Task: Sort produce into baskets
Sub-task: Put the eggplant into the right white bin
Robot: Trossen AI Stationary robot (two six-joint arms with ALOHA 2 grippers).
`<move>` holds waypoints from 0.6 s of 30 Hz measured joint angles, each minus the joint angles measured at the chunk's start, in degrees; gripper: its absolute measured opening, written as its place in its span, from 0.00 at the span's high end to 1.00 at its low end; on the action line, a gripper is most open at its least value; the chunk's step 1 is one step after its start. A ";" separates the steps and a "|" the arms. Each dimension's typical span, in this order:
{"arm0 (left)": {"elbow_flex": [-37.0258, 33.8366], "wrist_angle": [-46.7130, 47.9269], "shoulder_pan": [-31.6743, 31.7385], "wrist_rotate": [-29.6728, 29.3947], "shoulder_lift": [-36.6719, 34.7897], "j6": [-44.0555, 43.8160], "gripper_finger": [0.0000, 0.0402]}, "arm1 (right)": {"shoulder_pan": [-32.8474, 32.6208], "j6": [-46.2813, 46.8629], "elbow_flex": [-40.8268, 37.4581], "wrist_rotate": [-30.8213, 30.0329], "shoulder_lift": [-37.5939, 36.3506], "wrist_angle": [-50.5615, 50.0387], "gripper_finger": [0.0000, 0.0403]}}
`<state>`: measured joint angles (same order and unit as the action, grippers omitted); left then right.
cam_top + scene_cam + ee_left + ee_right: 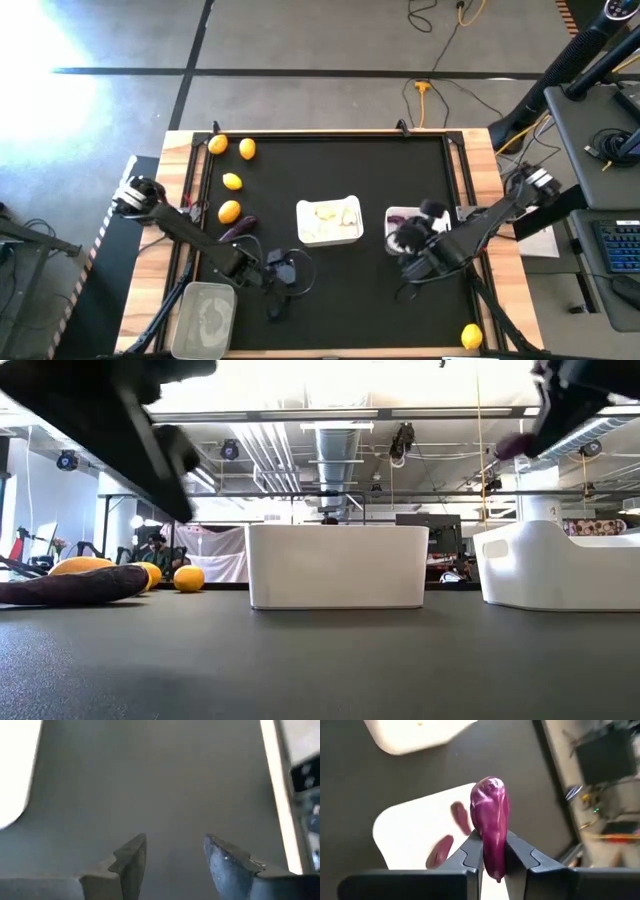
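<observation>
right wrist view shows the right tool [492,851] clamped on a purple vegetable [491,820] above the white tray [415,840] holding two more; release only once centred over it.

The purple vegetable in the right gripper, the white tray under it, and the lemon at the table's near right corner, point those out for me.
purple vegetable [491,815]: right wrist view, mid-body above the fingers.
white tray [410,835]: right wrist view, bare floor.
lemon [472,336]: high view, centre.
</observation>
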<state>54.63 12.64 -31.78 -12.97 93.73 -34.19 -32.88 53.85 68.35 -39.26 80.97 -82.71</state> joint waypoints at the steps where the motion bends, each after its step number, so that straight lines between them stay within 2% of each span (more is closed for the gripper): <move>1: 0.00 2.58 -0.32 -0.45 -1.06 -0.60 0.55 | 0.02 0.97 -2.25 0.70 -1.58 1.39 0.90; 6: 0.00 16.88 -1.37 -6.46 -5.68 -8.97 0.55 | 0.04 6.63 -14.42 3.61 -7.75 11.26 0.88; 11: 0.00 25.43 -3.30 -5.37 -7.61 -12.71 0.55 | 0.04 7.99 -23.55 5.83 -11.02 21.74 0.85; 18: 0.00 37.28 -6.49 -5.54 -7.41 -18.98 0.55 | 0.04 7.82 -27.99 6.30 -11.43 27.99 0.72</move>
<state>54.63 49.92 -38.27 -18.52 86.32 -53.17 -32.84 61.67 40.36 -32.96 69.54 -54.72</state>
